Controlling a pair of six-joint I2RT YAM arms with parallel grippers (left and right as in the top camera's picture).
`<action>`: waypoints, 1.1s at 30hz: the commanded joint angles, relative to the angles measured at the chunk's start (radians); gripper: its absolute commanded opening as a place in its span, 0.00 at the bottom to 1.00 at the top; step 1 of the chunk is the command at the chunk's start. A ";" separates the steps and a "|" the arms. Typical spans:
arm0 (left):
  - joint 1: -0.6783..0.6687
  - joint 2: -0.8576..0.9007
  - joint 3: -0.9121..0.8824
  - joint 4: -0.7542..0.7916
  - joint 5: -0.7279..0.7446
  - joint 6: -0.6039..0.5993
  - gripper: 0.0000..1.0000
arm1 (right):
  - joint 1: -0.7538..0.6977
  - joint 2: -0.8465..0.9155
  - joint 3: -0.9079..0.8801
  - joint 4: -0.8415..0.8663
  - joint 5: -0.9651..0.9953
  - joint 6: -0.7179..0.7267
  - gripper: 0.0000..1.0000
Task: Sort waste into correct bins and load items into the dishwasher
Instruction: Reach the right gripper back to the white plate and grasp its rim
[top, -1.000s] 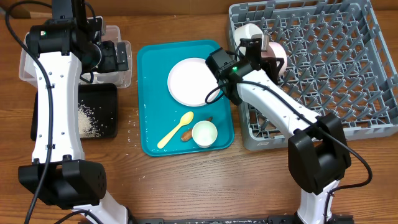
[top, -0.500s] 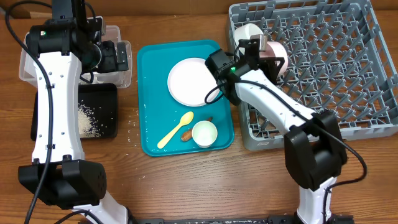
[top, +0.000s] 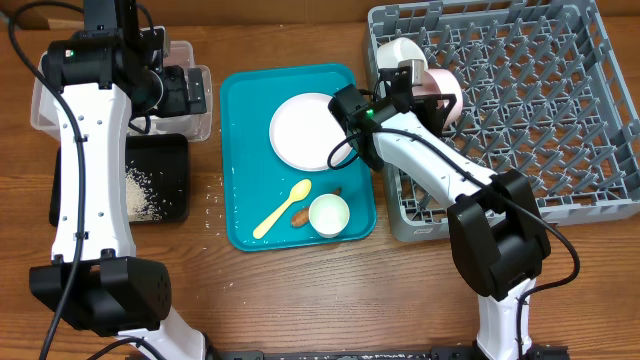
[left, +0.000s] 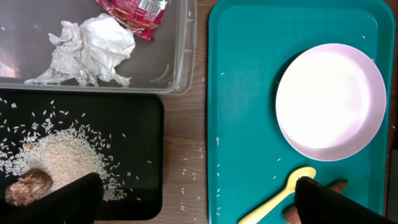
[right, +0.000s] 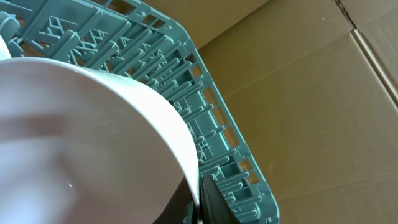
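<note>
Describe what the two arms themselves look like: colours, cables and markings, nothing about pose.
Both the left arm and the right arm have smooth white links between chunky black joints. Thin black cables loop alongside each. A small green light glows near each wrist. The left hand's fingers are plain black. No lettering is legible.

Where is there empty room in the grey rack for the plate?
Nearly all the rack is bare: everything right of the bowl in the right gripper, out to the far rim. Only its far-left corner is crowded, where the cup sits beside that bowl.
</note>
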 joint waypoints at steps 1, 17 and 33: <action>-0.001 -0.003 0.003 0.000 -0.003 0.003 1.00 | -0.001 0.006 -0.005 -0.006 -0.052 0.003 0.04; -0.001 -0.003 0.003 0.000 -0.003 0.003 1.00 | 0.168 0.005 -0.005 -0.095 -0.127 0.003 0.61; -0.001 -0.003 0.003 0.000 -0.003 0.003 1.00 | 0.184 -0.138 0.256 -0.108 -0.613 -0.021 0.86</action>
